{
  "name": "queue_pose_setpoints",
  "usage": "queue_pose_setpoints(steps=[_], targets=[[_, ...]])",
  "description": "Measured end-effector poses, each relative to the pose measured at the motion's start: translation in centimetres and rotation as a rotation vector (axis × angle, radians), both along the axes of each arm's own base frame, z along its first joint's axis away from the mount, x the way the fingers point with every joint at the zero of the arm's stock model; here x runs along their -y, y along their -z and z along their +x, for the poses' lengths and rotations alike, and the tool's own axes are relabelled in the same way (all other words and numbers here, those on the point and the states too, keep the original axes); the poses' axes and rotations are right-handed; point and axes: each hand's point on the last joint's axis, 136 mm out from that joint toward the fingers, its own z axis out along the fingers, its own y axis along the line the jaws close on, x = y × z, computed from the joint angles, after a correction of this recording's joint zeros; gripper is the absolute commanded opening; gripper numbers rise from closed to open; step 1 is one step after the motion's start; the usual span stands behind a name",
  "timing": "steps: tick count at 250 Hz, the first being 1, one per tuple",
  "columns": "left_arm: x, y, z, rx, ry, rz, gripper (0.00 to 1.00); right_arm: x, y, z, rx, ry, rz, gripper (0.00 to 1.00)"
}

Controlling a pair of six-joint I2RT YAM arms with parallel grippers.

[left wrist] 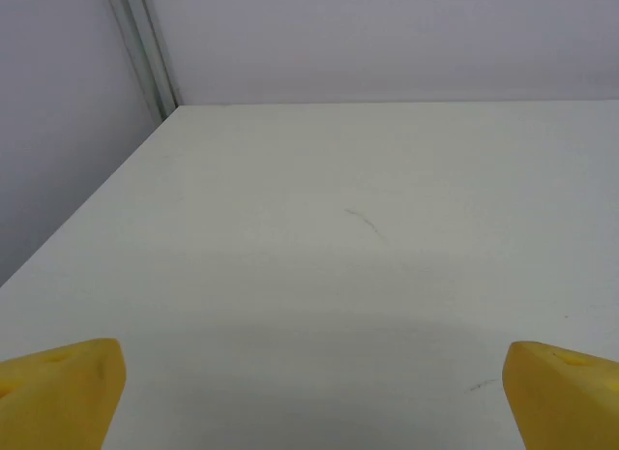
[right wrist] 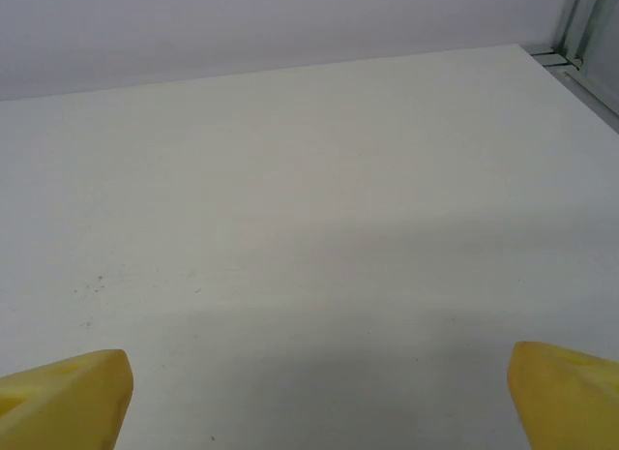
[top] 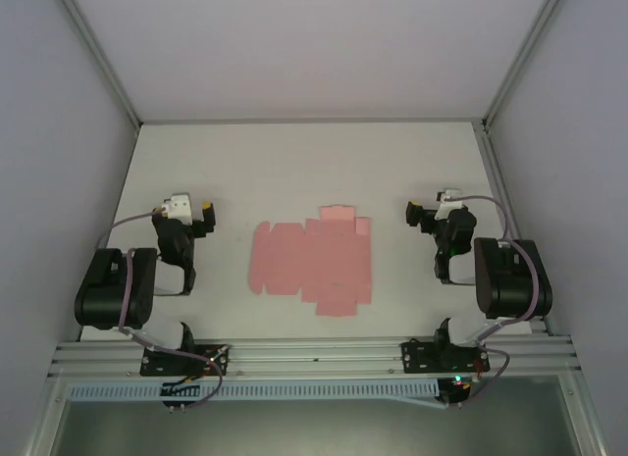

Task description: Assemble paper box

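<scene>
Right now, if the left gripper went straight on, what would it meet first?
The way looks free: bare table ahead of the left gripper, then probably the back wall. The paper box lies aside.

A: Top view: light even and diffuse, coming from above. White table bright, evenly exposed. Picture slightly soft, a little grainy.
B: Shadows?
A: Faint and short, tight beside the arms. In both wrist views a broad soft grey band lies across the near table.
B: Focus?
A: Yellow fingertips at the bottom corners blurred; scuff marks farther off sharper. Frame posts slant inward in the top view.
</scene>
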Motion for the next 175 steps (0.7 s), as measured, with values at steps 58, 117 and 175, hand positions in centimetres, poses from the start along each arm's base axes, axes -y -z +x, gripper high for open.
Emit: queue_pose_setpoints(steps=[58,117,175], targets=[[0.01,0.01,0.0,0.0,0.0,0.0,1.0,0.0,0.0,0.0,0.0,0.0,0.0,1.0],[0.29,0.02,0.03,-0.001,0.017,-0.003,1.0,0.0,0.0,0.0,0.0,0.0,0.0,1.0],[0.15,-0.61,0.58,-0.03,0.007,-0.001,1.0,0.11,-0.68,-0.24,-0.015,0.007,-0.001,1.0]])
